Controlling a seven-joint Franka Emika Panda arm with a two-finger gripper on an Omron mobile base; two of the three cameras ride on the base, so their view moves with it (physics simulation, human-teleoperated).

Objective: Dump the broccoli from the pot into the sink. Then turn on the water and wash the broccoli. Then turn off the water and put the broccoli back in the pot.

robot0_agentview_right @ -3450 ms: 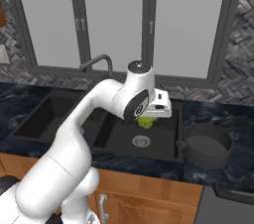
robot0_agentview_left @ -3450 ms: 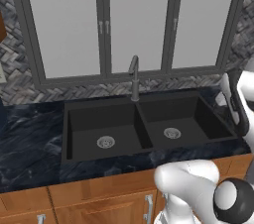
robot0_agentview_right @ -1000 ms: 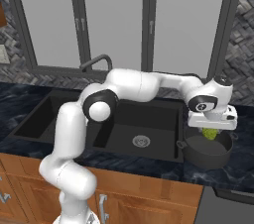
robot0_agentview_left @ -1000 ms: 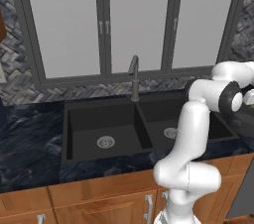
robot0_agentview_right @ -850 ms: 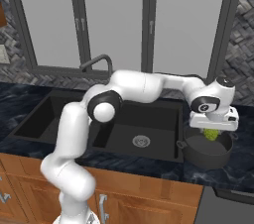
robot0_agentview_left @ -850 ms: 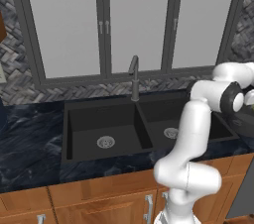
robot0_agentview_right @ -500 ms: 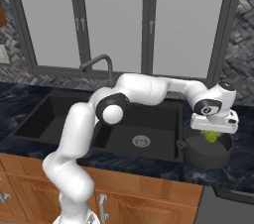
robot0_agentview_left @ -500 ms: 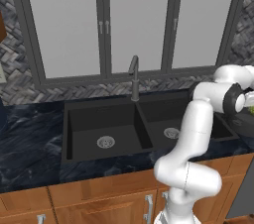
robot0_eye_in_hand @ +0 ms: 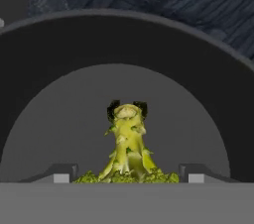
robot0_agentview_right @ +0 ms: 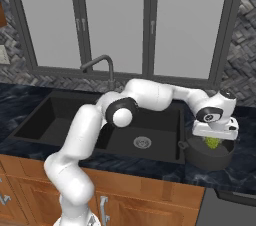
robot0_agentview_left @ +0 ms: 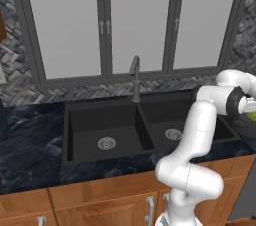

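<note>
The yellow-green broccoli (robot0_agentview_right: 213,143) hangs just inside the mouth of the dark grey pot (robot0_agentview_right: 209,158), which stands on the counter right of the sink (robot0_agentview_right: 75,115). My gripper (robot0_agentview_right: 214,139) points down over the pot and is shut on the broccoli. In the hand view the broccoli (robot0_eye_in_hand: 127,143) sits between the fingertips (robot0_eye_in_hand: 62,174), its stem pointing at the pot's floor, with the pot's rim (robot0_eye_in_hand: 124,34) arching around it. In the left base view the broccoli (robot0_agentview_left: 251,116) and pot (robot0_agentview_left: 247,126) show at the right edge. The black double sink (robot0_agentview_left: 105,125) holds nothing.
A grey gooseneck faucet (robot0_agentview_left: 135,72) stands behind the divider between the basins, its spout toward the left in the right base view (robot0_agentview_right: 102,65). No water runs. Dark marble counter (robot0_agentview_left: 30,140) surrounds the sink; windows rise behind it.
My gripper has sunk a little lower over the pot with the broccoli still in it, bringing the broccoli down into the pot's mouth.
</note>
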